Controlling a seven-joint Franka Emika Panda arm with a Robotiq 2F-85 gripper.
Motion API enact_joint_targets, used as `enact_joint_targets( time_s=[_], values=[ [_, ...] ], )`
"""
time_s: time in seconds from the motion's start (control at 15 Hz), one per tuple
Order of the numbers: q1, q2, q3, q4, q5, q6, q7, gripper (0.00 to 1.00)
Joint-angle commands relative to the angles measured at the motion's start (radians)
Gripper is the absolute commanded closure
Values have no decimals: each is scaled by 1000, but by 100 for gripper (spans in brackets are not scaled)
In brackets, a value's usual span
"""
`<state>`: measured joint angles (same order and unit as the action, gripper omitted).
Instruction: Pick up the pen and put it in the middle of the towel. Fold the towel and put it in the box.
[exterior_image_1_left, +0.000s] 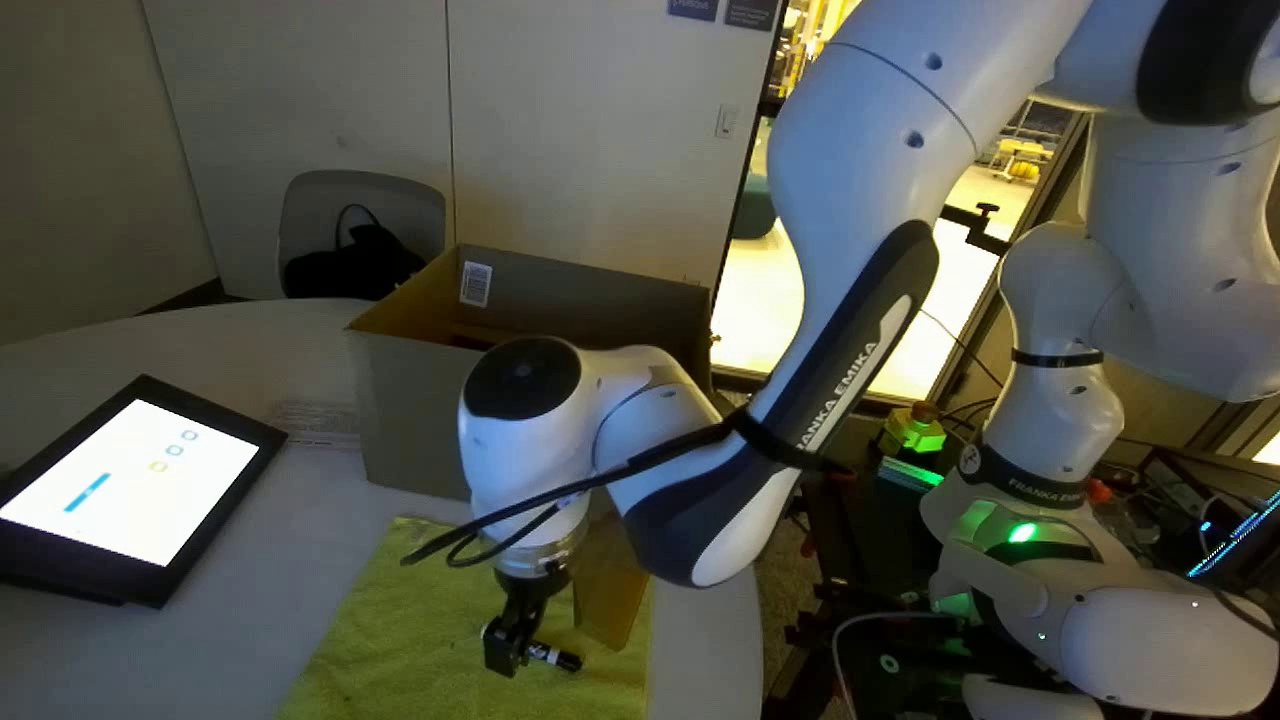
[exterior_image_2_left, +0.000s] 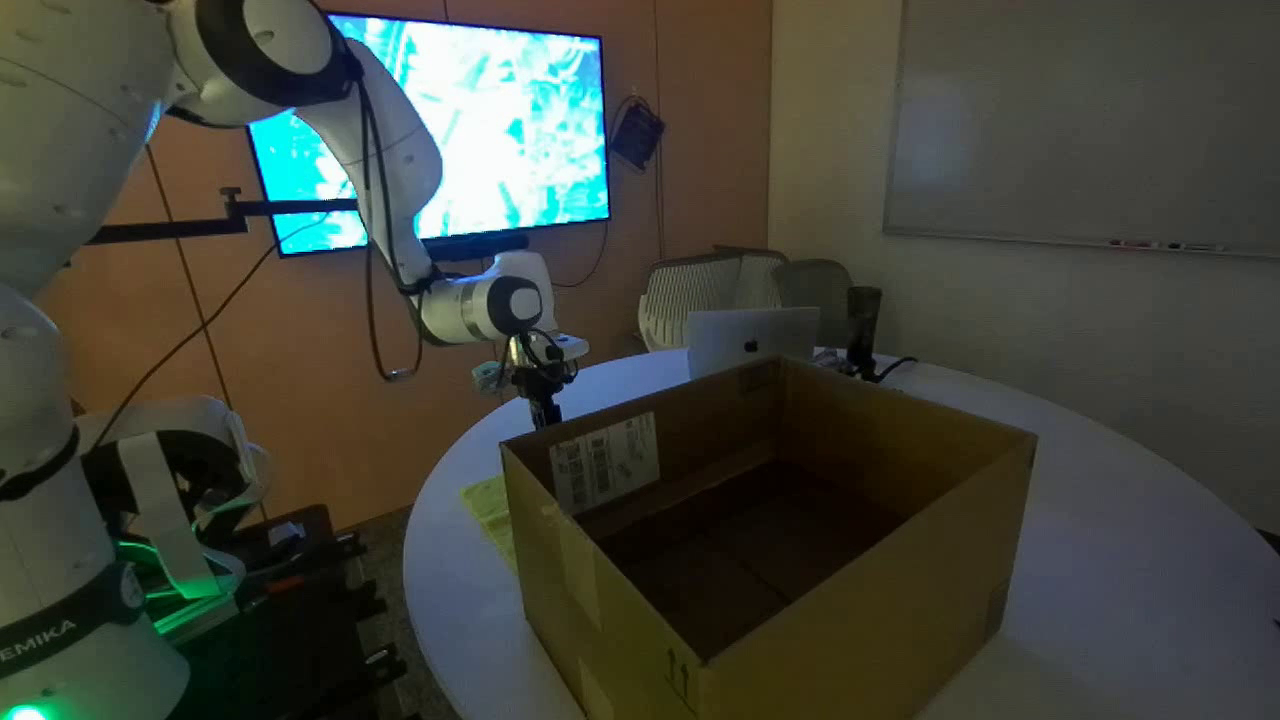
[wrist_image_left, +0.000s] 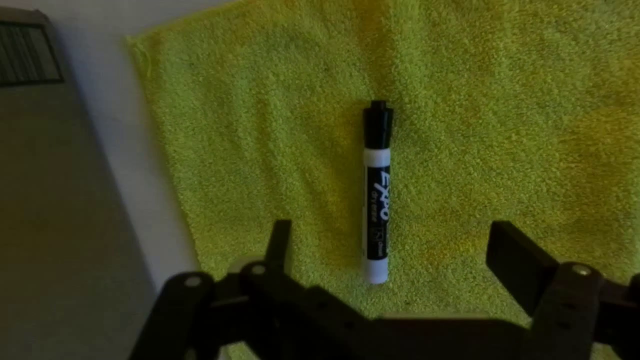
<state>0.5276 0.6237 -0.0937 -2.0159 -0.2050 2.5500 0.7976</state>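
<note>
The pen, a black and white marker (wrist_image_left: 377, 210), lies on the yellow-green towel (wrist_image_left: 475, 125) in the wrist view. It also shows in an exterior view (exterior_image_1_left: 556, 657) beside the gripper's tip. My gripper (wrist_image_left: 390, 235) is open, with one finger on each side of the pen's white end and a gap on both sides. In an exterior view the gripper (exterior_image_1_left: 505, 660) points down low over the towel (exterior_image_1_left: 385, 640). The cardboard box (exterior_image_1_left: 410, 420) stands open behind the towel. In an exterior view the box (exterior_image_2_left: 860, 610) hides the pen and most of the towel (exterior_image_2_left: 488, 505).
A black-framed tablet (exterior_image_1_left: 130, 490) with a lit screen sits on the white table (exterior_image_1_left: 250, 560). A brown flap (exterior_image_1_left: 610, 595) hangs near the gripper over the towel. A laptop (exterior_image_2_left: 755, 335) and a dark cylinder (exterior_image_2_left: 862, 330) stand behind the box. The box's wall (wrist_image_left: 55, 200) runs along the towel's side.
</note>
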Motion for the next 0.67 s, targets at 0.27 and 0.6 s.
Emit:
enact_joint_targets(
  time_s=[0.27, 0.6],
  values=[
    [-42, -215, 7, -346, 26, 277, 104, 0],
    [-44, -202, -8, -445, 64, 420, 163, 0]
  ],
)
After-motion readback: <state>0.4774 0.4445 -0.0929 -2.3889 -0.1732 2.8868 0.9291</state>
